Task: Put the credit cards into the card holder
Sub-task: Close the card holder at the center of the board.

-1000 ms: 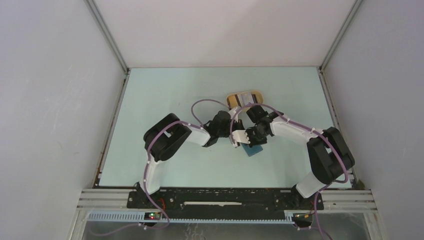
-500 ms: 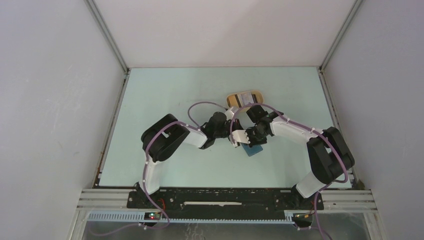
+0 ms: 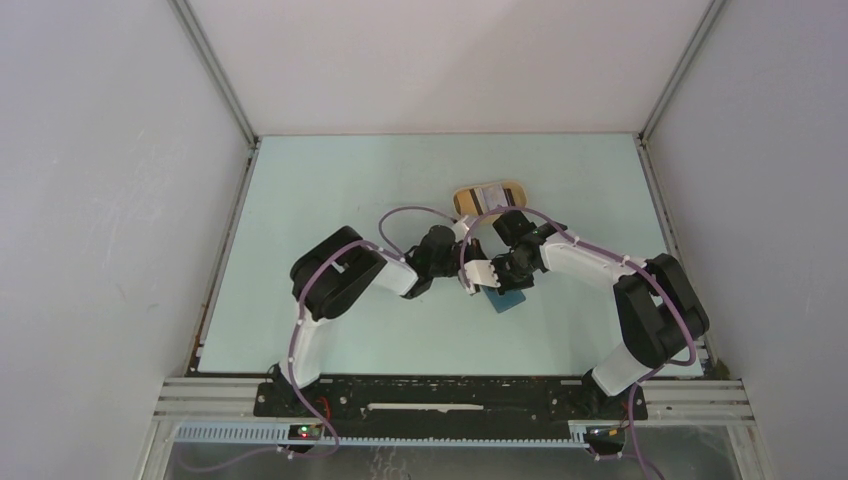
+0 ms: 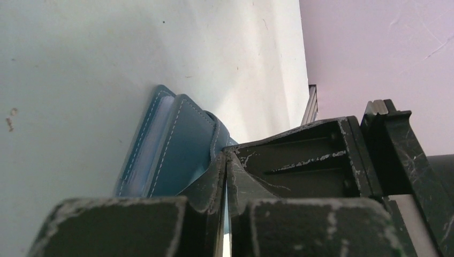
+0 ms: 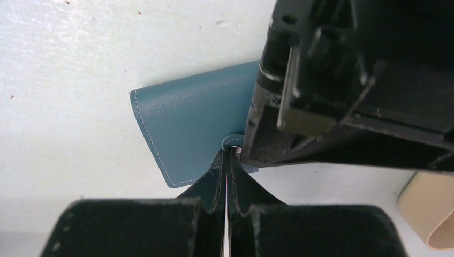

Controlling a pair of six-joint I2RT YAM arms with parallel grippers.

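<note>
Left pincer [image 4: 227, 160] and right pincer [image 5: 227, 155] clamp shut on the teal-blue folding card holder [image 5: 187, 118]; whitish credit cards [image 3: 492, 194] lie in the tan oval tray [image 3: 462, 201], seemingly uninserted.

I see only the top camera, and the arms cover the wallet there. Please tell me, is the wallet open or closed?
Observer: In the left wrist view the wallet is slightly open; its lighter inside shows along one edge.
Operator: Does the left gripper hold it?
Observer: The left gripper is shut, and the flap appears to run up between its tips.
Operator: And the right one?
Observer: The right gripper is shut, its tips meeting at the snap tab.
</note>
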